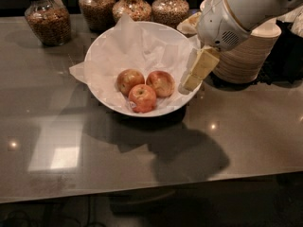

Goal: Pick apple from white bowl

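The white bowl (102, 51), wide, shallow and lined with crumpled white paper, stands at the middle back of the dark table. Three apples lie in it. The apple (161, 82), red with pale yellowish blotches, is the right one. A red apple with a white sticker (142, 98) lies in front of it, and a duller yellow-brown apple (129, 81) lies to its left. My gripper (195, 77) hangs from the white arm at the upper right, over the bowl's right rim. It is just right of the apple and a little above it, touching nothing that I can see.
Several glass jars of grains (46, 19) stand along the back. A stack of beige disposable bowls (246, 56) stands right of the bowl, under the arm. The table's front edge (151, 190) runs across the lower part of the view.
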Available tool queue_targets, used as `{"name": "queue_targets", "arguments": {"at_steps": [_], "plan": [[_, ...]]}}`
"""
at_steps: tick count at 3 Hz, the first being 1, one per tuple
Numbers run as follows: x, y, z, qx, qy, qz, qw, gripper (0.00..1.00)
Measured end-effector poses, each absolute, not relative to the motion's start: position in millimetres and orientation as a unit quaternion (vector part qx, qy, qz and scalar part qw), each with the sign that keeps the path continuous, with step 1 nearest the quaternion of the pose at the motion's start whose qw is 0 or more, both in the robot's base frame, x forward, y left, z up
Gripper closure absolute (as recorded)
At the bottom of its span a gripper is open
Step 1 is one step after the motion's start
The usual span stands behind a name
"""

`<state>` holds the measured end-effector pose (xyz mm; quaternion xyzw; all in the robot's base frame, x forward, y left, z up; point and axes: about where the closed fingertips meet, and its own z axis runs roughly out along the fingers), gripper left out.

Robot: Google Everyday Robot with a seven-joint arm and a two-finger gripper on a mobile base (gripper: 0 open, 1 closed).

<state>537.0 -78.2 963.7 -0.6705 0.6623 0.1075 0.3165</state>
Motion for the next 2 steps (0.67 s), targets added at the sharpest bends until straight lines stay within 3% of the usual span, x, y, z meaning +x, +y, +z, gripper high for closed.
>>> {"name": "queue_targets", "arguments": {"at_steps": [2], "plan": [[552, -68, 937, -0.672, 0.667, 0.097, 0.305, 0.18]]}}
